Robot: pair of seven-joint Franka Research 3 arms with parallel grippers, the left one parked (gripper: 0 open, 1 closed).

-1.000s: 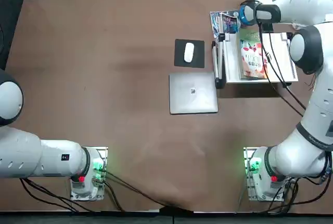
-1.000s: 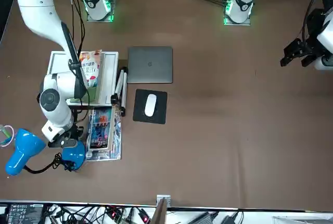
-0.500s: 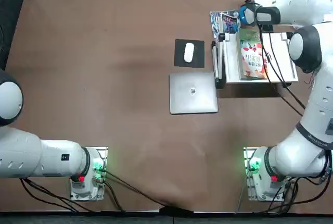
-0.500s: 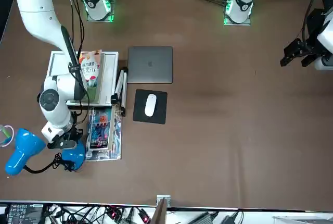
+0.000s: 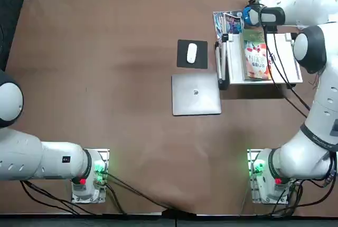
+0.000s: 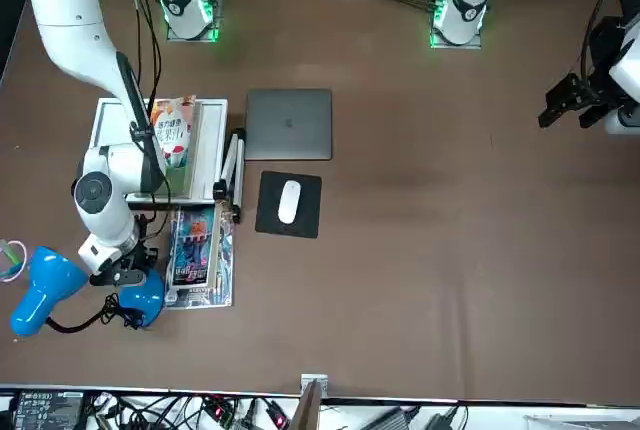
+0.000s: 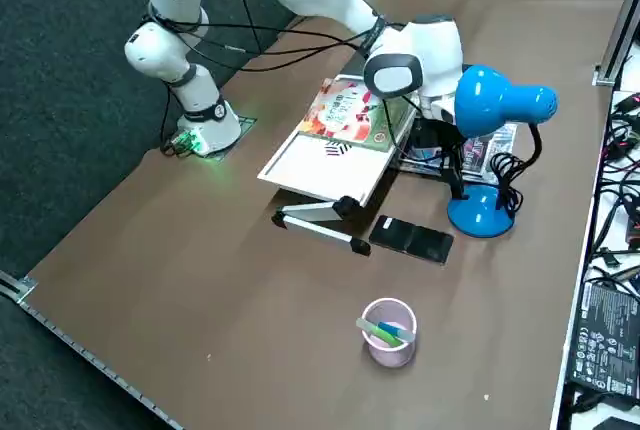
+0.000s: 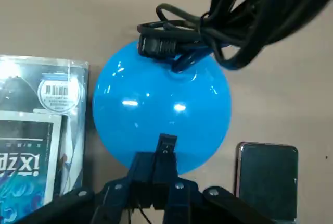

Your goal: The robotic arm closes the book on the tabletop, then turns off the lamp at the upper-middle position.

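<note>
Hovering over the lamp's round blue base, the right gripper has its fingers pressed together in the wrist view. The right side view adds the lamp's blue head, hidden there. The closed book lies on the white stand.

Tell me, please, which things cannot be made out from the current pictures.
- Top view: the lamp's blue base, hidden by the right arm.
- Front view: the cup, cut off by the picture's edge.
- Right wrist view: the title on the magazine, cut off by the edge.
- Right wrist view: whether the right gripper presses on the lamp's base or hovers just above it.
</note>
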